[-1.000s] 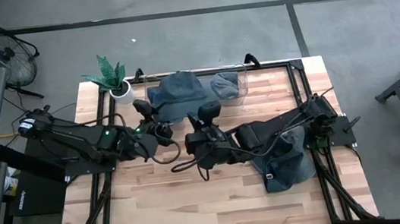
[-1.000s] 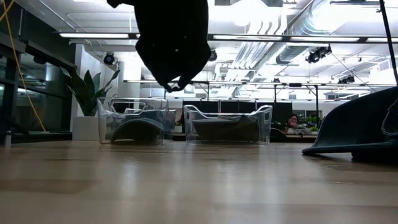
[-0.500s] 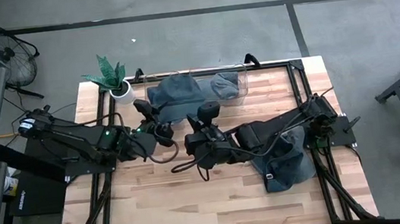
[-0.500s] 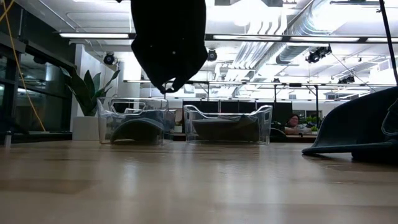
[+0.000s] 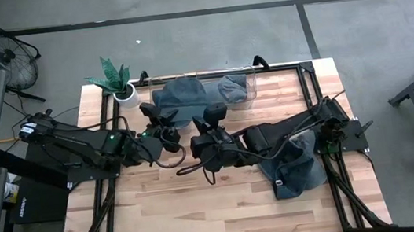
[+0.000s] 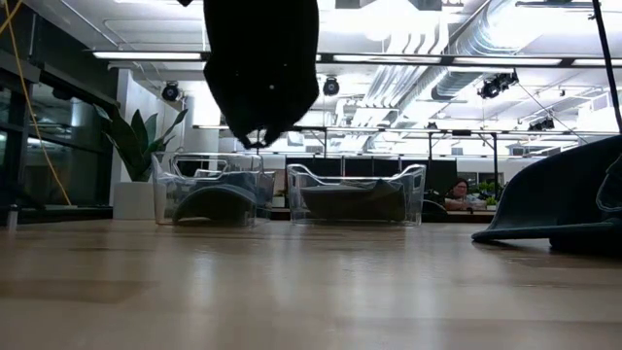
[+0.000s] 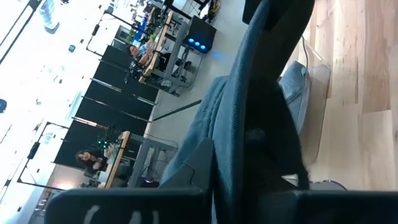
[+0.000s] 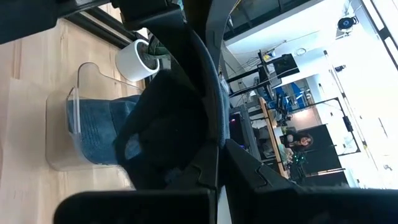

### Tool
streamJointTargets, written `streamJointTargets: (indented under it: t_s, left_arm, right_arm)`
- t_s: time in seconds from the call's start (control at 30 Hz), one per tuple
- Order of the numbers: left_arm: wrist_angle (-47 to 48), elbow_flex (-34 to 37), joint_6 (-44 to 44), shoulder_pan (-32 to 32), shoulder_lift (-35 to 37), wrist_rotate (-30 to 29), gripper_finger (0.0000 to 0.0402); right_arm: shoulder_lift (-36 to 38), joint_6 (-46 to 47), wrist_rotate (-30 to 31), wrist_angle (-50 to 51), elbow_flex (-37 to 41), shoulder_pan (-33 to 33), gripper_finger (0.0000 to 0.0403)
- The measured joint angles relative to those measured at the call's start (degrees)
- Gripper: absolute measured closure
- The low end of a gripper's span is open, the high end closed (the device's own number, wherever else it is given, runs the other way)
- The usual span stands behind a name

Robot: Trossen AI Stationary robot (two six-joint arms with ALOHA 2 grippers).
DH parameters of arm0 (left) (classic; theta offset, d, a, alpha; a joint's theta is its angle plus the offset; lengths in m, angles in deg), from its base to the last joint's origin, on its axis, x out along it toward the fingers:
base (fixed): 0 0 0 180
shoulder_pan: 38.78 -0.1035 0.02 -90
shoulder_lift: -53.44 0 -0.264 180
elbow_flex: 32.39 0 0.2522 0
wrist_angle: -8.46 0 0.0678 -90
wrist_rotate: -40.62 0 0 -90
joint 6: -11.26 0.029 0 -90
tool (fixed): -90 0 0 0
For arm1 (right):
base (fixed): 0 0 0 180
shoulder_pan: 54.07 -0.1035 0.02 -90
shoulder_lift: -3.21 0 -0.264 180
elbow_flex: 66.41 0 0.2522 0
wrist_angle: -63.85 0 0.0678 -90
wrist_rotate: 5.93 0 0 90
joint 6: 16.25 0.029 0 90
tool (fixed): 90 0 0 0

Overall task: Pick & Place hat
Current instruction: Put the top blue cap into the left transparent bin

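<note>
— Denim-blue was most of what showed at the back of the table (image 5: pixel 202 204). Where were the hats?

— One blue hat (image 5: pixel 181 97) lay in each of the clear bins (image 5: pixel 239 88) along the table's far edge, just beside the potted plant (image 5: pixel 117 79), and another was held up in front of them. A further piece of blue cloth (image 5: pixel 296 168) lay well away from the bins, on the side farthest from the plant.

— And the arms?

— Both reached in high over the table, their wrists nearly meeting just in front of the bins. The left end effector (image 5: pixel 168 130) sat at the near edge of the raised hat, fingers pressed together. Its wrist view showed blue fabric (image 7: pixel 249 118) right against the fingers, but I could not tell whether cloth was pinched. The right end effector (image 5: pixel 210 127) was just beside it, also pressed shut; its wrist view showed dark cloth (image 8: pixel 168 124) close before the fingers, the raised hat in its grip.

— What was hard to read?

— From the low view a dark mass (image 6: pixel 260 68) hung from above before the bins (image 6: pixel 355 194), cut off at the top; it was the raised hat, not an arm. The right arm lay partly over the cloth lying away from the bins.
</note>
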Motion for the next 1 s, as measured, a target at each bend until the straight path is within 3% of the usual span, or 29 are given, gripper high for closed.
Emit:
streamJointTargets:
  t_s: [0.2,0.43,0.67,0.83,1.0]
  left_arm:
    - [0.2,0.0,-0.4,0.0,0.0,0.1,0.0395]
    - [-0.2,0.0,-0.7,0.1,0.0,-0.1,0.0398]
    - [4.8,-0.1,-2.1,0.1,0.0,-4.9,0.0399]
    - [9.5,-0.1,-4.8,0.1,0.0,-7.0,0.04]
    - [15.4,1.5,-9.4,0.1,0.0,-10.4,0.04]
  right_arm:
    - [0.0,0.3,0.5,0.0,0.0,0.0,0.039]
    - [0.0,-0.3,1.4,0.4,0.0,-0.5,0.0313]
    - [0.5,2.9,10.7,3.4,0.0,-1.2,0.0238]
    - [2.9,13.7,13.3,11.2,0.0,-1.9,0.0213]
    - [4.0,35.9,9.2,30.1,0.0,-2.1,0.0211]
